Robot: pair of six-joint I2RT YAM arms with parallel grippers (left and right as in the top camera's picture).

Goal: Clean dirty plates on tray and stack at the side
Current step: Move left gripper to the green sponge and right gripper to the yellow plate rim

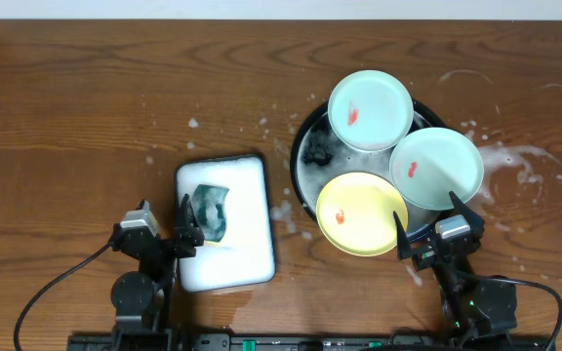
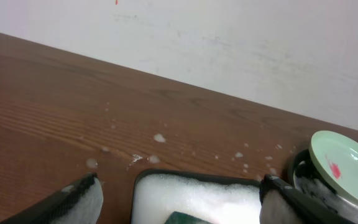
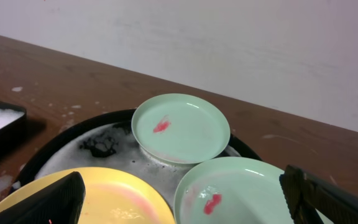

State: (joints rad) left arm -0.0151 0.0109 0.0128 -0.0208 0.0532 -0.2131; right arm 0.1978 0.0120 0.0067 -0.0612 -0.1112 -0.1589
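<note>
Plates [image 1: 369, 110], smooth, round, red-smeared, on foamy black tray [image 1: 305, 166]; left hand [image 2: 179, 202] and right hand [image 3: 185, 199] wide, empty

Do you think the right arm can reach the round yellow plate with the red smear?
Probably yes: the right arm holds its open jaws just beside the pale yellow round plate, with nothing between them.

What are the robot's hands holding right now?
Nothing. Both grippers are open and empty: the left gripper by the white sponge tray, the right gripper by the yellow plate.
</note>
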